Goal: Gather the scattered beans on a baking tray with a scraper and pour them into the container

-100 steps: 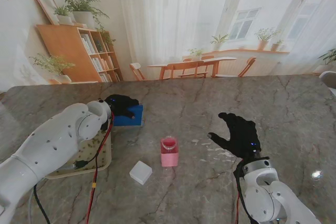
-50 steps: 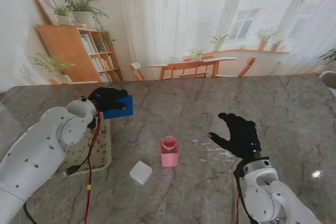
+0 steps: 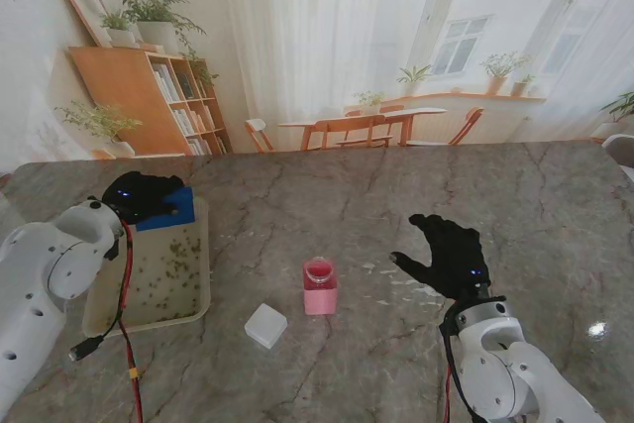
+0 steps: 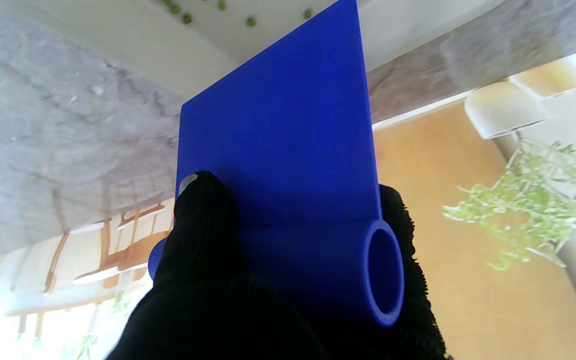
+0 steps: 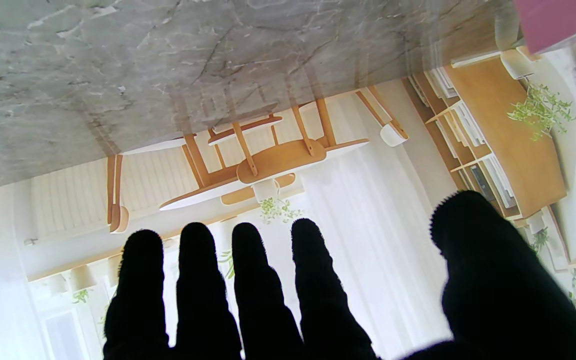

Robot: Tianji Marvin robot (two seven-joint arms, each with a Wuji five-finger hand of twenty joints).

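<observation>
My left hand (image 3: pixel 139 195) is shut on the blue scraper (image 3: pixel 166 209) and holds it over the far edge of the cream baking tray (image 3: pixel 194 289). Green beans (image 3: pixel 168 260) lie scattered across the tray's floor. In the left wrist view the scraper's flat blade (image 4: pixel 278 135) points at the tray's far rim (image 4: pixel 133 40), and my gloved fingers (image 4: pixel 203 225) wrap its tubular handle. The pink container (image 3: pixel 319 286) stands upright to the right of the tray. My right hand (image 3: pixel 451 255) is open with fingers spread, palm down, to the right of the container; its fingers (image 5: pixel 253 280) hold nothing.
A small white block (image 3: pixel 265 325) lies on the marble table (image 3: pixel 396 205), nearer to me than the container and left of it. A red cable (image 3: pixel 127 324) hangs from my left arm across the tray's left side.
My left hand has carried the scraper leftward, from beyond the tray's right corner to over its far edge. The arm has swung aside and uncovered the tray. The right hand has stayed put.
</observation>
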